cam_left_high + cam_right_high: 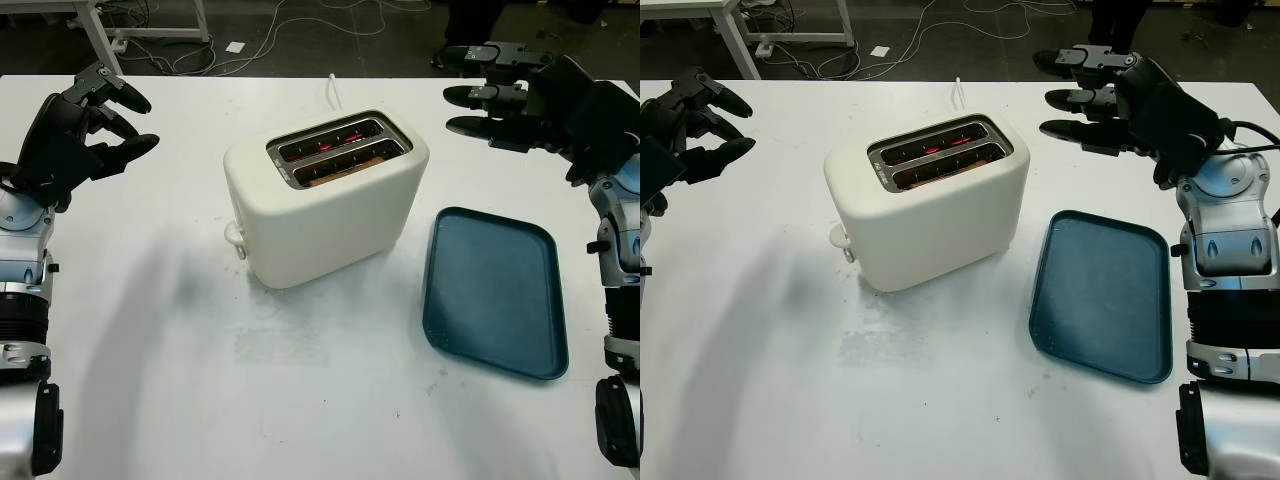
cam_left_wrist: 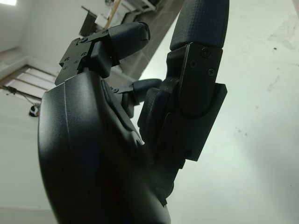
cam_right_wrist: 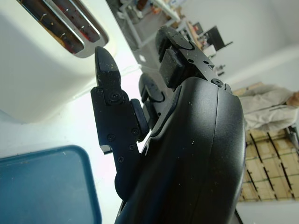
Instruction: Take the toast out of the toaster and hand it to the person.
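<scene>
1. While both hands hold nothing, the task looks to be at its first step: the toast [image 1: 338, 172] sits low in the near slot of the toaster [image 1: 325, 197], untouched.
2. The right hand [image 1: 497, 95], open, hovers beyond the blue tray [image 1: 493, 290], the toaster off its fingertips.
3. The left hand [image 1: 95, 125], mostly closed, hangs well apart on the toaster's other side.
4. Next, probably, a hand must come over the slots and pinch the toast's top edge.

Toast [image 1: 335, 172] seemingly in toaster [image 1: 325, 200] — tray [image 1: 492, 290] to its right.
</scene>
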Tool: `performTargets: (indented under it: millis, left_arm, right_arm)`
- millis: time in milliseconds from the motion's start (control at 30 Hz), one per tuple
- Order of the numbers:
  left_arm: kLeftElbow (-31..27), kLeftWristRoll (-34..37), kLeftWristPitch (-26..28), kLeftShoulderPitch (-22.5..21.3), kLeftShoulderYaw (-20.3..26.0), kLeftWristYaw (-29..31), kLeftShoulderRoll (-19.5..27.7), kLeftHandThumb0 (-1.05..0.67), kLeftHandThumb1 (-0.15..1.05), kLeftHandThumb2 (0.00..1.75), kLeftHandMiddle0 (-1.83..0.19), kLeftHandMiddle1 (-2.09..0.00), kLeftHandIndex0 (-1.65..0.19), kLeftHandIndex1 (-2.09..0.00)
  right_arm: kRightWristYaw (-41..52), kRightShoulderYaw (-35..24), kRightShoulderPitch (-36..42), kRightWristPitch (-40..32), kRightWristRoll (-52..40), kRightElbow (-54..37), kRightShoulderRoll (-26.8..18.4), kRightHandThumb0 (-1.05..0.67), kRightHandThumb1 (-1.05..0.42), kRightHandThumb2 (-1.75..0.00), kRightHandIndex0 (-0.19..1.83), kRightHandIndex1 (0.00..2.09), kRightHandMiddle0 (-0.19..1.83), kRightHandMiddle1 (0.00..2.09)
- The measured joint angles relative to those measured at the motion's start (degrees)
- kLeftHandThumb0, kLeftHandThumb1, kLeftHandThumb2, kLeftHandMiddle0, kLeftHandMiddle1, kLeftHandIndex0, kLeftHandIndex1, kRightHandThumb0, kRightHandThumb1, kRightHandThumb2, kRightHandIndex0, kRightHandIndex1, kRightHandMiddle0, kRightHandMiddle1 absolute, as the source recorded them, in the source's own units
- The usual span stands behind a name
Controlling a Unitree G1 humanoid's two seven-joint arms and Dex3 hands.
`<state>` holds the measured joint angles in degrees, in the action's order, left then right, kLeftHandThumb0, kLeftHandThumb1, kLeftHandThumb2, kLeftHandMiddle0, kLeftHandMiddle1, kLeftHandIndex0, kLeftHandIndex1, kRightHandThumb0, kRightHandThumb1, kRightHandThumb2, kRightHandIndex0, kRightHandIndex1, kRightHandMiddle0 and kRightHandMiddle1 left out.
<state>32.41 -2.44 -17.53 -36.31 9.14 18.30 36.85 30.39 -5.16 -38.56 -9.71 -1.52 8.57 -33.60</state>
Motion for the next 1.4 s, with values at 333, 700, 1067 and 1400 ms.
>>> performTargets:
  millis: [333, 700, 1067, 1400]
  left_arm:
    - [0.2, 0.0, -0.2, 0.0, 0.0, 0.1, 0.0, -1.05, 0.92, 0.20, -0.25, -1.59, -0.19, -1.53]
    - [1.1, 0.0, -0.5, 0.0, 0.0, 0.1, 0.0, -1.05, 0.92, 0.20, -0.26, -1.59, -0.20, -1.53]
    - [1.0, 0.5, -0.5, 0.0, 0.0, 0.5, 0.0, -1.05, 0.92, 0.19, -0.27, -1.58, -0.21, -1.52]
    - [1.1, 0.5, -1.1, 0.0, 0.0, 0.5, 0.0, -1.05, 0.92, 0.20, -0.29, -1.60, -0.22, -1.53]
  right_arm:
    - [0.0, 0.0, 0.0, 0.0, 0.0, 0.0, 0.0, -0.23, -0.92, -0.08, 0.51, 0.01, 0.48, 0.01]
    - [0.0, 0.0, 0.0, 0.0, 0.0, 0.0, 0.0, -0.23, -0.92, -0.08, 0.51, 0.01, 0.48, 0.00]
    - [0.1, 0.0, 0.0, -0.6, 0.0, -0.1, 0.0, -0.22, -0.92, -0.09, 0.50, 0.00, 0.47, 0.00]
    - [0.1, 0.0, 0.0, -0.6, -0.1, 0.0, 0.0, -0.25, -0.92, -0.07, 0.51, 0.01, 0.48, 0.01]
